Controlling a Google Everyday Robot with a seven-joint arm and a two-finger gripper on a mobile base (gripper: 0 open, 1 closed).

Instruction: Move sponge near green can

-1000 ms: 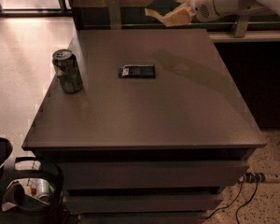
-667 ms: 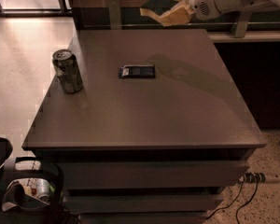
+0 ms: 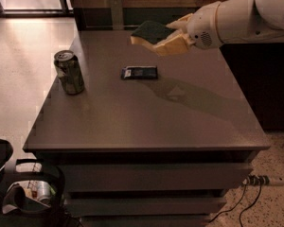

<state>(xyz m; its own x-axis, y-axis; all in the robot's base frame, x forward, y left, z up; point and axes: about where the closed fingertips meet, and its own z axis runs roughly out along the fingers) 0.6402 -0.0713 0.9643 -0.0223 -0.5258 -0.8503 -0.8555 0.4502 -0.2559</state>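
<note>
The sponge (image 3: 149,34), yellow foam with a dark green top, is held in the air over the far middle of the table. My gripper (image 3: 173,36) is shut on the sponge's right end, and the white arm reaches in from the upper right. The green can (image 3: 69,72) stands upright near the table's left edge, well to the left of the sponge and nearer the front.
A flat dark rectangular packet (image 3: 139,72) lies on the grey table (image 3: 146,122) between can and gripper, below the sponge. A dark counter runs behind the table. A black bin (image 3: 26,193) and cables sit on the floor in front.
The gripper with the sponge has moved left and lower, out over the table's far side, closer to the packet and the can.
</note>
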